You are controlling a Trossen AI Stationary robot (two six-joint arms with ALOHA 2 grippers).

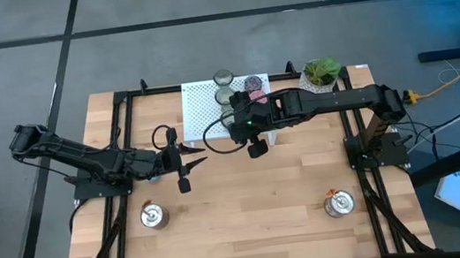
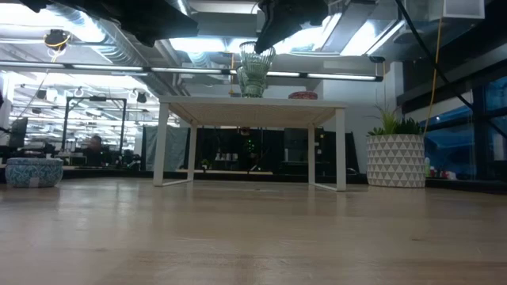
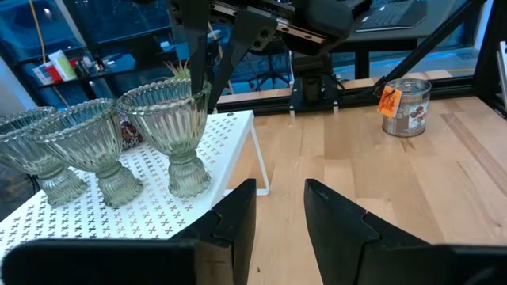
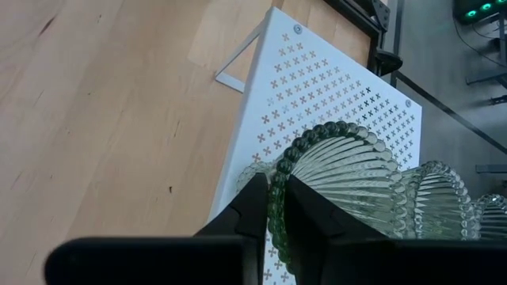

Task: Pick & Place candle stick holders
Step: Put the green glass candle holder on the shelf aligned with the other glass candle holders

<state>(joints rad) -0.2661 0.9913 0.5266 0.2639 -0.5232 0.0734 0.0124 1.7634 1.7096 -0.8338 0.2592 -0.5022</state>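
Rim grip: the right gripper (image 4: 272, 207) has its fingers clamped across the beaded rim of an olive-clear ribbed glass candle stick holder (image 4: 348, 186), one finger inside the bowl, one outside. The cup's long axis runs upright, stem downward from the fingers; its foot sits on or just over the white perforated rack (image 4: 317, 87), which I cannot tell. Two more ribbed glass holders (image 3: 87, 146) stand just beside it, away from the fingers along the rack. Judgement: releasing calls for the foot flat on the rack first. The left gripper (image 3: 280, 210) waits over the wooden bench (image 3: 396, 190), fingers slightly apart and empty, the rack's near edge just ahead of them.
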